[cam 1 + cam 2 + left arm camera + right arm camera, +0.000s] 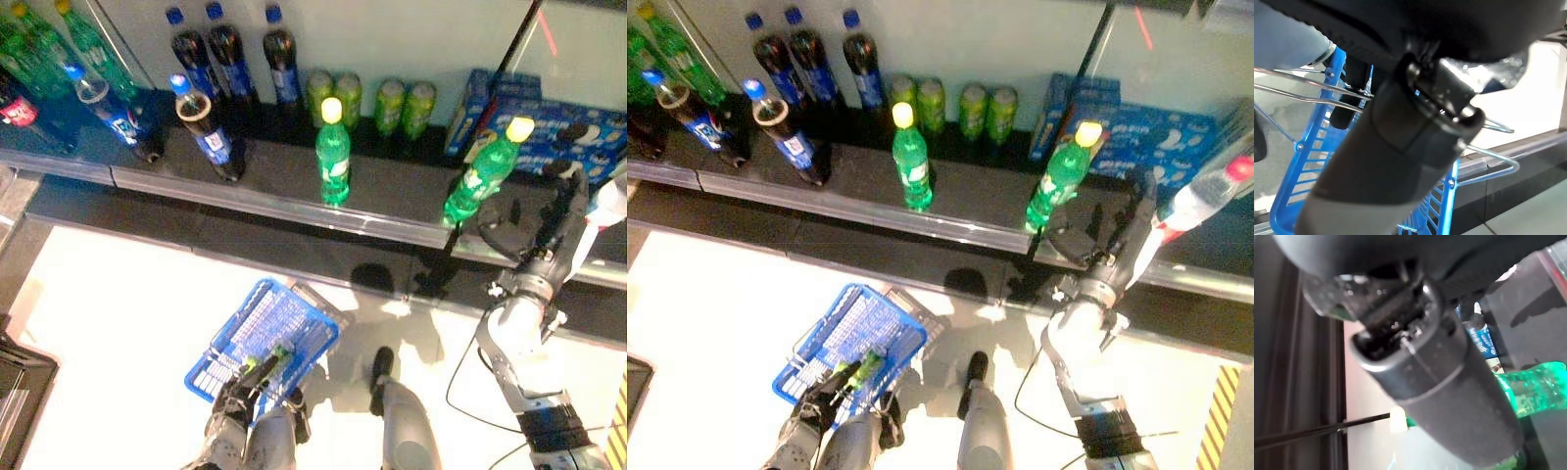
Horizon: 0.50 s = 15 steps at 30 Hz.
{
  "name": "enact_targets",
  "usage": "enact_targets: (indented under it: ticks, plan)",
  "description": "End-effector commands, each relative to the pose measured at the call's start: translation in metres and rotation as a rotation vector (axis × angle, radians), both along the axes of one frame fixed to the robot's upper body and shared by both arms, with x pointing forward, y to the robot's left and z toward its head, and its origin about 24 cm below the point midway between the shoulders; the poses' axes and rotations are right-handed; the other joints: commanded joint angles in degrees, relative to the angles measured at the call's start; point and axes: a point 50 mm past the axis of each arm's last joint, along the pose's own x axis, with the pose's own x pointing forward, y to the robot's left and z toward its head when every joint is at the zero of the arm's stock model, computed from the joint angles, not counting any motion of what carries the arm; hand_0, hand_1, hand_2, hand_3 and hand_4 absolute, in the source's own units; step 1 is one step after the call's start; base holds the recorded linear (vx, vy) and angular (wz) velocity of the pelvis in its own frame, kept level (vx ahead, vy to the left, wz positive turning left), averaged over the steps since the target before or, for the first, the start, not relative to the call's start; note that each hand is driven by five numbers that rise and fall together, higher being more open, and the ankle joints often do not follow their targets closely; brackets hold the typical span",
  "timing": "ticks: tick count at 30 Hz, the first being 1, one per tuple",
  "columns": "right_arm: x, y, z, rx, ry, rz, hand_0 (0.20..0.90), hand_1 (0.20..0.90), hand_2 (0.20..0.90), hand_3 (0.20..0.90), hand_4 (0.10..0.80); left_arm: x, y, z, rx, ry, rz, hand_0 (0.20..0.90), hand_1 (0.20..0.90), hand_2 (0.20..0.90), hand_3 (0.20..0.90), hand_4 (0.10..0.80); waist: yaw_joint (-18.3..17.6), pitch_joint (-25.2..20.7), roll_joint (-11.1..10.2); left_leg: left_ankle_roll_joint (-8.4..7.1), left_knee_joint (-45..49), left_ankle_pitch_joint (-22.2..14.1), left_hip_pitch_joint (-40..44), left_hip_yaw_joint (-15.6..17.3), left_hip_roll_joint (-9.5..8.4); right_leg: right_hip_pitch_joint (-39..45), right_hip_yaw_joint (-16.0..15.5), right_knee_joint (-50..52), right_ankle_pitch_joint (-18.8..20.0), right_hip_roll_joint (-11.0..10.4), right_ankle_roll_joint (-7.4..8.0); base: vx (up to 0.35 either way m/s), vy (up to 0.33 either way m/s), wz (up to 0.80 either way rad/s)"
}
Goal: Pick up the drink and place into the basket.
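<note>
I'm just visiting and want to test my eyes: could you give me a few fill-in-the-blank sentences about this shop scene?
1. The left robot hand holds a basket coloured ____.
2. The right robot hand reaches toward a green bottle whose cap is ____.
3. The cola bottles have caps coloured ____.
4. The green cans stand on the ____.

Missing words: blue; yellow; blue; shelf

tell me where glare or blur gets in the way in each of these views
Left eye view: the floor is washed out bright and glare runs along the shelf edge. Right eye view: the clear bottle at the right smears against the dark shelf and blue boxes. Left wrist view: the left robot hand is a close blur, the blue basket clearer. Right wrist view: the right robot hand blurs across the green bottle.
</note>
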Motion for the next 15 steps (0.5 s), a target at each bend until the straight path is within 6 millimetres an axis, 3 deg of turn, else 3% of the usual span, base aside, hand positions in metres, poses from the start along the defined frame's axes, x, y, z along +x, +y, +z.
enact_targets:
  ticks: [1, 7, 15]
  plan:
    - [-0.003, -0.001, 0.053, -0.048, -0.251, -0.035, 0.9, 0.9, 0.9, 0.9, 0.8, -0.03, 0.02, -0.008, 0.048, 0.039, 0.048, 0.3, 0.3, 0.3, 0.2, 0.1, 1.49, -1.11, -0.67, -0.43, 2.65, 2.99, -3.96, -4.83, 1.16, 1.55, 0.32, 7.95, -6.63, -3.05, 4.37, -0.051, -0.009, -0.04]
    - [0.005, 0.0, 0.073, -0.034, -0.316, -0.078, 0.9, 0.9, 0.9, 0.9, 0.8, -0.017, 0.014, -0.001, 0.031, -0.009, 0.028, 0.3, 0.3, 0.3, 0.2, 0.1, 1.96, 1.71, 0.22, -0.31, 3.77, 4.04, -7.14, -5.16, 1.3, -1.29, 0.52, 9.37, -6.38, -3.23, 4.17, -0.047, -0.012, -0.09]
    - [0.022, 0.004, 0.097, -0.02, -0.336, 0.006, 0.9, 0.9, 0.9, 0.9, 0.8, -0.009, 0.011, 0.005, 0.016, -0.058, 0.017, 0.3, 0.3, 0.3, 0.2, 0.1, 2.9, 4.29, 1.8, -0.74, 4.16, 6.79, -9.56, -5.58, 1.51, -2.86, 0.46, 9.67, -6.39, -2.97, 3.52, -0.003, -0.001, -0.01]
